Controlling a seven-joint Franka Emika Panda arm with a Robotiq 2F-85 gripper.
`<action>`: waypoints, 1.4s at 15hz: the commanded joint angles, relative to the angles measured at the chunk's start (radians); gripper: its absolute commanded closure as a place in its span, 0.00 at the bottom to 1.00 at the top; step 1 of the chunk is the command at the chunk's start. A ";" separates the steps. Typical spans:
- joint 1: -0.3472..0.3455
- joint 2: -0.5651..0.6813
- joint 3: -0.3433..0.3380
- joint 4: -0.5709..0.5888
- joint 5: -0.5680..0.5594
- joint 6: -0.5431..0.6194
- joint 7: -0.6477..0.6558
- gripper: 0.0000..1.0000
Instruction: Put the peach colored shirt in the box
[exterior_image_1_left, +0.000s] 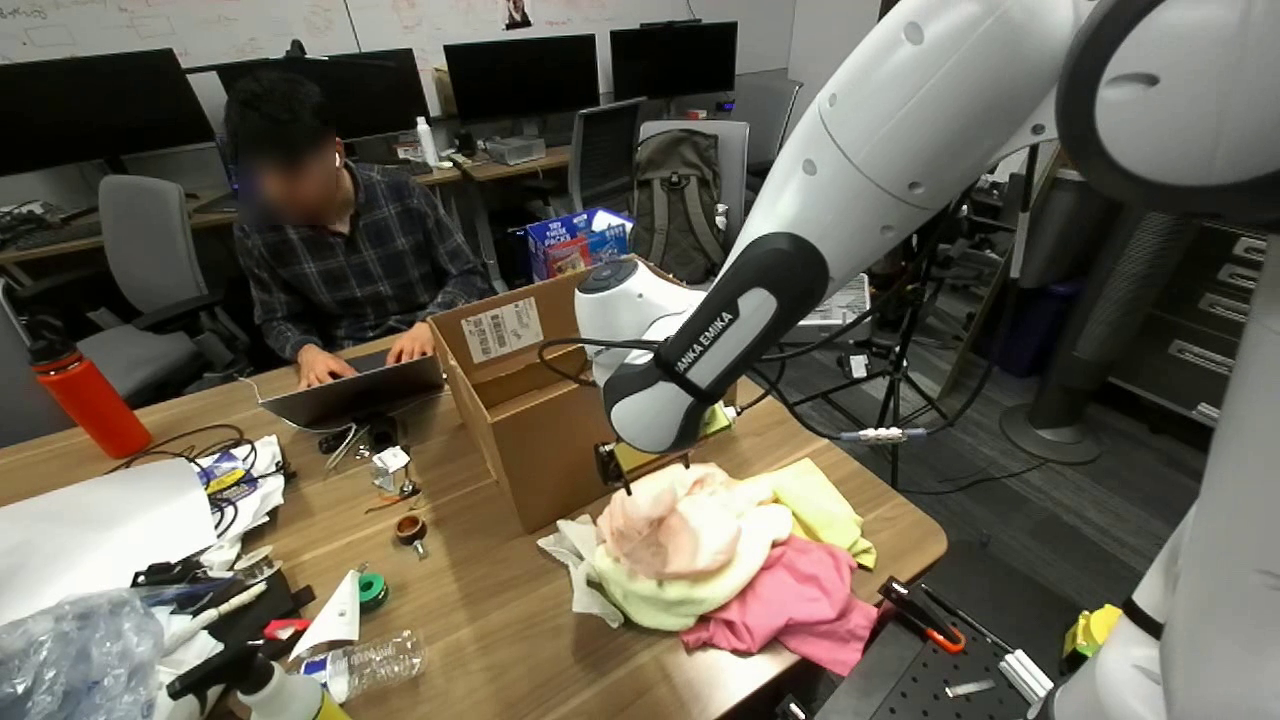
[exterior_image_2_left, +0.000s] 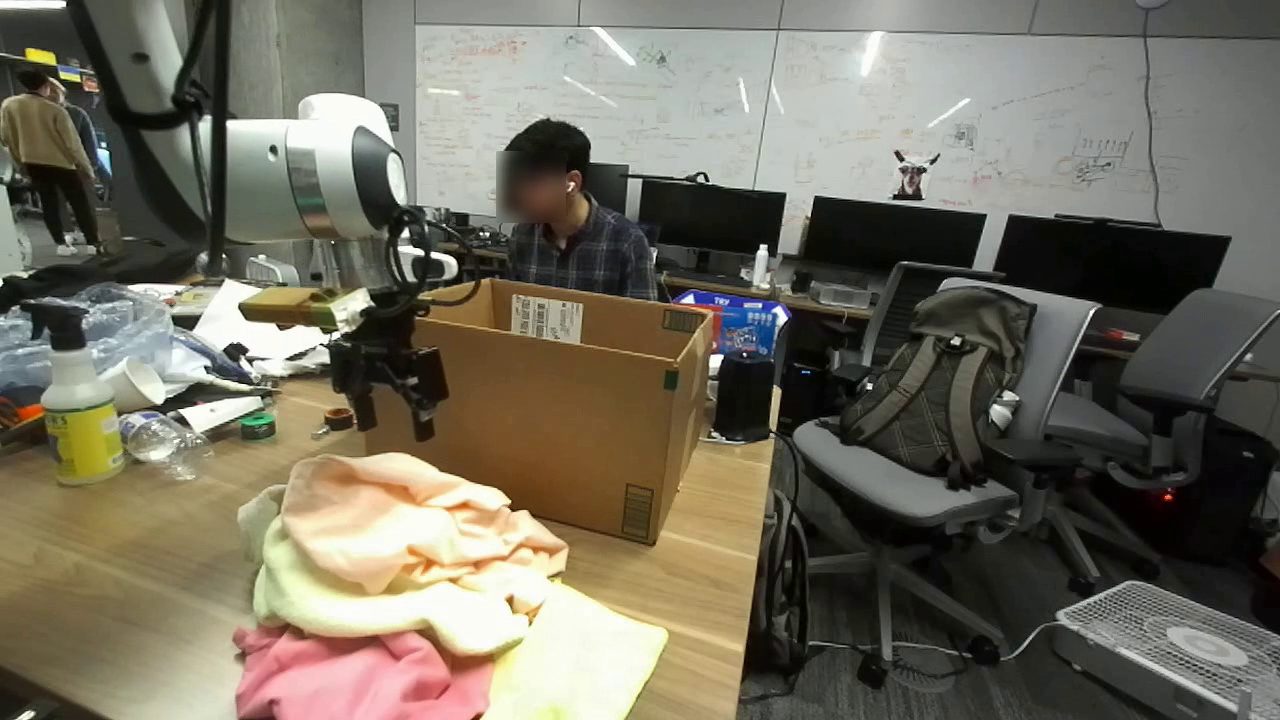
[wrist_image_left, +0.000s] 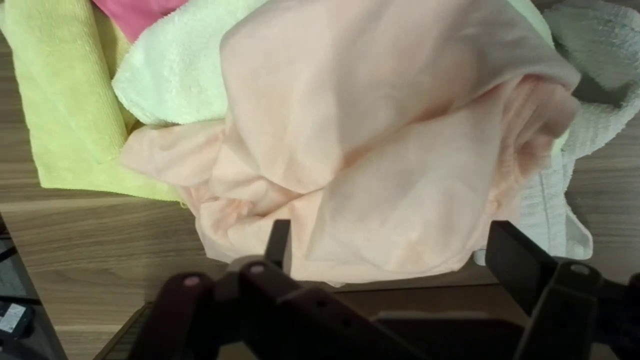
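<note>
The peach colored shirt (exterior_image_1_left: 665, 530) lies crumpled on top of a pile of cloths on the table. It also shows in an exterior view (exterior_image_2_left: 385, 515) and fills the middle of the wrist view (wrist_image_left: 360, 150). The brown cardboard box (exterior_image_1_left: 550, 455) stands upright beside the pile, open at the top, with a white label on an inner wall; it also shows in an exterior view (exterior_image_2_left: 560, 430). My gripper (exterior_image_2_left: 397, 422) points down above the shirt's edge near the box wall. In the wrist view its fingers (wrist_image_left: 390, 227) are wide apart with nothing held between them.
Under and around the shirt lie a pale green-white cloth (exterior_image_1_left: 680, 600), a pink cloth (exterior_image_1_left: 790, 605), a yellow cloth (exterior_image_2_left: 580, 655) and a greyish white cloth (wrist_image_left: 600, 75). A person sits behind a laptop (exterior_image_1_left: 360, 395) beside the box. A spray bottle (exterior_image_2_left: 75, 400) and clutter stand farther along the table.
</note>
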 joint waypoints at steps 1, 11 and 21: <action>0.034 0.026 -0.053 0.007 -0.025 -0.009 0.045 0.00; 0.057 0.047 -0.075 -0.053 0.007 -0.082 0.022 0.00; 0.044 0.056 0.035 -0.018 0.219 -0.297 -0.199 0.00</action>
